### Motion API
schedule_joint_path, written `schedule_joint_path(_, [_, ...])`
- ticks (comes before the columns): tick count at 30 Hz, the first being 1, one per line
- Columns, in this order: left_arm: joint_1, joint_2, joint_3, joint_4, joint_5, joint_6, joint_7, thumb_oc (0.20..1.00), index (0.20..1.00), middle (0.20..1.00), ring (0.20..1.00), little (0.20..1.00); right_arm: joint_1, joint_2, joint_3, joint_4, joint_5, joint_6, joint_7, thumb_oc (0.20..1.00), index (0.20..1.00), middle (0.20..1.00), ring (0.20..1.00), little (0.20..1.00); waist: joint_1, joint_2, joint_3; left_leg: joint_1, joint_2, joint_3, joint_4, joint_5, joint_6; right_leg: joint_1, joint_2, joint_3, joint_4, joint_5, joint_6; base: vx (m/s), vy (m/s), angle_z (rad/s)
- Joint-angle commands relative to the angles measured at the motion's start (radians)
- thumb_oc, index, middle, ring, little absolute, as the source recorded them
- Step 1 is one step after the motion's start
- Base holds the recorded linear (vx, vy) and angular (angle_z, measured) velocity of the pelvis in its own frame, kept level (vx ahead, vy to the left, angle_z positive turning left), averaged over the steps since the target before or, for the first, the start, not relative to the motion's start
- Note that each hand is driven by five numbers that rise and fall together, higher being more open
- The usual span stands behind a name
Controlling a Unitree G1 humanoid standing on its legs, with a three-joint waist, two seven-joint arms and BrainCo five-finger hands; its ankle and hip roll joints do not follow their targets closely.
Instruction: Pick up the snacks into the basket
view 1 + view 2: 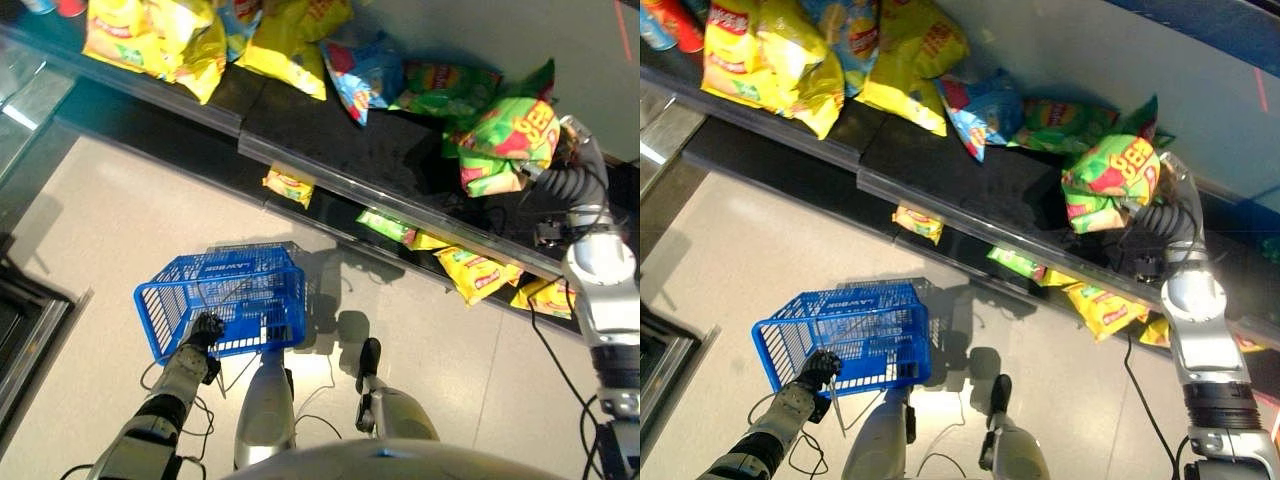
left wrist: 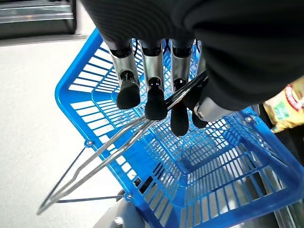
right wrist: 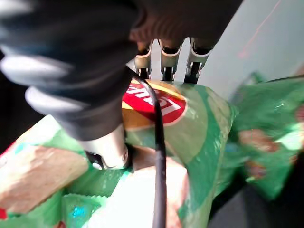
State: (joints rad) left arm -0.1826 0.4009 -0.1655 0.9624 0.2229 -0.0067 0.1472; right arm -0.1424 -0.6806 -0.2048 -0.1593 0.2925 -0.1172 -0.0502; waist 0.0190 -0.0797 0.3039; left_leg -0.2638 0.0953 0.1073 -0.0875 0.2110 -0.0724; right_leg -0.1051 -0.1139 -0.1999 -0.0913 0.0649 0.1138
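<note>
**Green snack bag gripped at the shelf, basket held low**

Here, item by item.

Right hand: fingers over the top of a green snack bag, thumb pressed into its face; clamped on the bag, which sits up off the dark upper shelf.

Neighbouring stock: a second green bag just beside it, a blue bag further along, yellow bags at the far end. Lower shelf: more yellow and green packets under the front rail.

Left hand: fingers curled round the wire handle of the blue basket; closed on it. The basket hangs above the pale floor, well apart from the bag, and looks empty inside.

Risks, as judged:
- The bag is puffy and slick; a pinch on crinkled film may slip during the carry across and down.
- The gripped bag stands close to the second green one and could drag it off the shelf edge.
- The basket hangs from one thin handle, so it may swing or tilt, and a drop from height could miss the opening.
</note>
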Motion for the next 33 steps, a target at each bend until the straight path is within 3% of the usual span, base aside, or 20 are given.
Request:
schedule_joint_path(1, [-0.027, 0.029, 0.032, 0.070, 0.023, -0.016, -0.008, 0.200, 0.200, 0.200, 0.200, 0.200, 0.062, -0.022, -0.066, -0.125, 0.146, -0.078, 0.111, 0.200, 0.200, 0.200, 0.200, 0.200, -0.009, -0.030, -0.057, 0.071, -0.037, 0.024, 0.018, -0.143, 0.020, -0.085, -0.003, 0.005, 0.029, 0.038, 0.033, -0.01, -0.028, -0.03])
schedule_joint_path(7, [-0.019, 0.019, 0.060, 0.118, 0.025, -0.030, -0.031, 0.200, 0.200, 0.200, 0.200, 0.200, 0.255, 0.039, -0.036, -0.250, 0.314, -0.046, 0.291, 0.200, 0.200, 0.200, 0.200, 0.200, -0.033, -0.027, -0.064, 0.075, -0.033, 0.038, 0.017, -0.137, 0.012, -0.089, 0.002, 0.016, 0.030, 0.040, 0.031, -0.03, -0.023, -0.09])
schedule_joint_path(11, [0.003, 0.013, 0.102, 0.145, 0.012, -0.040, -0.045, 0.200, 0.200, 0.200, 0.200, 0.200, 0.411, 0.038, -0.045, -0.260, 0.219, -0.024, 0.347, 0.200, 0.200, 0.200, 0.200, 0.200, -0.047, -0.022, -0.069, 0.077, -0.032, 0.046, 0.016, -0.134, 0.008, -0.090, 0.004, 0.019, 0.031, 0.040, 0.028, -0.04, -0.016, -0.11])
schedule_joint_path(15, [0.025, 0.015, 0.141, 0.142, -0.026, -0.048, -0.038, 0.200, 0.200, 0.200, 0.200, 0.200, 0.502, 0.023, 0.009, -0.149, -0.019, -0.033, 0.317, 0.200, 0.200, 0.200, 0.200, 0.200, -0.059, -0.007, -0.059, 0.077, -0.030, 0.058, 0.018, -0.131, 0.006, -0.100, 0.007, 0.029, 0.037, 0.043, 0.025, -0.05, -0.007, -0.06])
schedule_joint_path(19, [0.043, 0.019, 0.157, 0.117, -0.085, -0.058, -0.030, 0.200, 0.200, 0.200, 0.200, 0.200, 0.524, 0.007, 0.144, 0.045, -0.194, -0.028, 0.318, 0.200, 0.200, 0.200, 0.200, 0.200, -0.064, 0.011, -0.044, 0.078, -0.026, 0.071, 0.020, -0.124, 0.002, -0.109, 0.009, 0.037, 0.042, 0.043, 0.022, -0.05, -0.002, -0.17])
schedule_joint_path(24, [0.048, 0.006, 0.115, -0.015, -0.167, -0.090, -0.016, 0.200, 0.200, 0.200, 0.200, 0.200, 0.462, 0.002, 0.267, 0.241, -0.321, -0.029, 0.270, 0.200, 0.200, 0.200, 0.200, 0.200, -0.063, 0.032, -0.024, 0.072, -0.030, 0.074, 0.021, -0.116, 0.002, -0.116, 0.007, 0.041, 0.044, 0.047, 0.019, -0.06, 0.000, -0.06])
schedule_joint_path(28, [0.008, -0.016, 0.055, -0.121, -0.237, -0.123, 0.010, 0.200, 0.200, 0.200, 0.200, 0.200, 0.312, 0.040, 0.397, 0.474, -0.432, -0.018, 0.178, 0.200, 0.200, 0.200, 0.200, 0.200, -0.063, 0.048, 0.003, 0.051, -0.033, 0.078, 0.019, -0.103, 0.002, -0.138, 0.003, 0.044, 0.040, 0.061, 0.020, -0.09, 0.002, -0.11])
schedule_joint_path(29, [-0.150, -0.082, -0.039, -0.062, -0.222, -0.112, 0.053, 0.200, 0.200, 0.200, 0.200, 0.200, 0.237, 0.063, 0.478, 0.556, -0.459, -0.020, 0.153, 0.200, 0.200, 0.200, 0.200, 0.200, -0.082, 0.044, 0.008, 0.049, -0.031, 0.082, 0.019, -0.105, 0.000, -0.144, 0.005, 0.048, 0.042, 0.061, 0.021, -0.06, 0.001, -0.23])
schedule_joint_path(33, [-0.248, -0.201, -0.214, -0.078, -0.192, -0.102, 0.140, 0.200, 0.200, 0.200, 0.200, 0.200, 0.074, 0.165, 0.585, 0.784, -0.495, 0.021, 0.017, 0.200, 0.200, 0.200, 0.200, 0.200, -0.089, 0.040, 0.031, 0.023, -0.030, 0.081, 0.014, -0.088, 0.002, -0.171, 0.006, 0.046, 0.042, 0.073, 0.019, -0.05, -0.033, -0.10])
